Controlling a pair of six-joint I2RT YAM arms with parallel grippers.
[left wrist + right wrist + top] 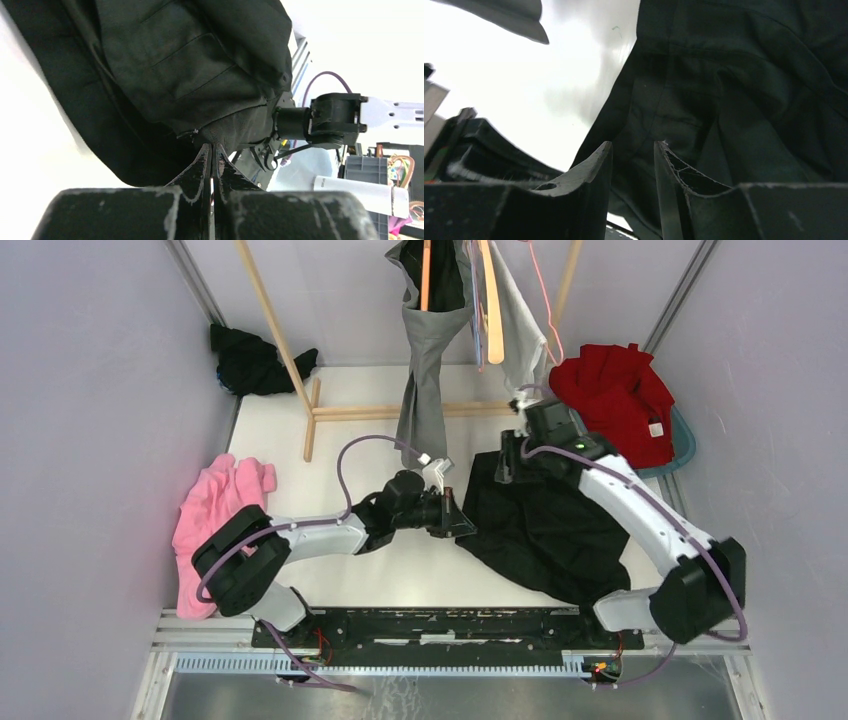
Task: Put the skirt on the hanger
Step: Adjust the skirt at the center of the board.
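The black skirt (545, 525) lies spread on the white table, right of centre. My left gripper (462, 525) reaches in from the left and is shut on the skirt's left edge; in the left wrist view its fingertips (206, 150) pinch the dark fabric (190, 75). My right gripper (510, 455) sits at the skirt's far left corner. Its jaws stand apart in the right wrist view (633, 143), with the skirt's folds (744, 90) between and behind them. A pale orange hanger (492, 310) hangs from the rack at the back, above the table.
A wooden rack frame (400, 412) stands at the back with a grey garment (425, 370) hanging from it. A pink cloth (215, 510) lies at the left, a black cloth (255, 360) at the back left, and a red garment (615, 400) in a teal basket (684, 445) at the back right.
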